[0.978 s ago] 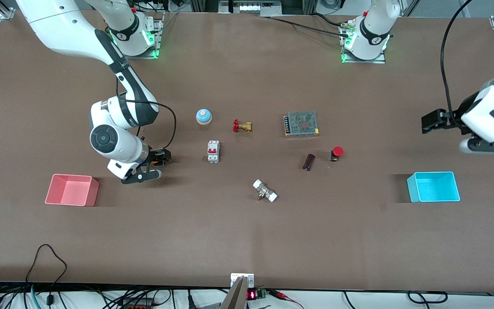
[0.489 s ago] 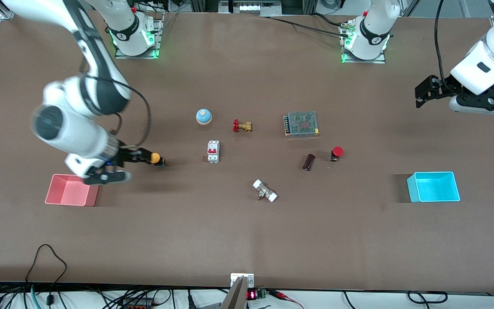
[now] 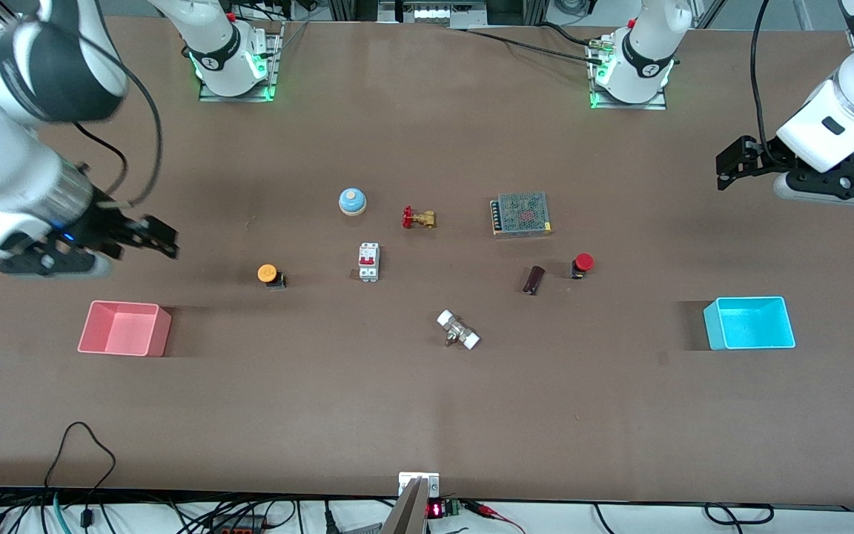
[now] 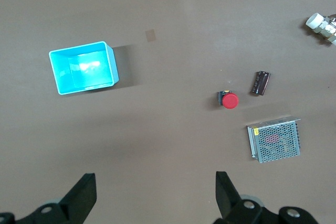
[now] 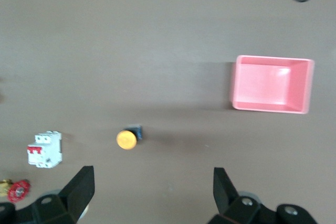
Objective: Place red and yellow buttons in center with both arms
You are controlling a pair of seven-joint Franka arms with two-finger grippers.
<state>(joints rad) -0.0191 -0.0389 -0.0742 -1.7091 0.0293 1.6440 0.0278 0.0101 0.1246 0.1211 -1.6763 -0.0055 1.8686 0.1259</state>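
The yellow button (image 3: 269,274) stands on the brown table beside the white breaker, toward the right arm's end; it also shows in the right wrist view (image 5: 127,138). The red button (image 3: 582,264) stands beside the dark cylinder, nearer the front camera than the mesh box; it also shows in the left wrist view (image 4: 228,99). My right gripper (image 3: 160,241) is open and empty, raised over the table near the pink bin's end. My left gripper (image 3: 727,165) is open and empty, raised over the table at the left arm's end.
A pink bin (image 3: 124,328) sits at the right arm's end, a blue bin (image 3: 749,323) at the left arm's end. Mid-table are a blue bell (image 3: 352,200), brass valve (image 3: 418,218), white breaker (image 3: 368,262), mesh power supply (image 3: 521,213), dark cylinder (image 3: 534,279) and white-capped fitting (image 3: 458,330).
My right gripper let go of the yellow button, left it on the table and rose away toward the right arm's end. My left gripper drew back toward its base side.
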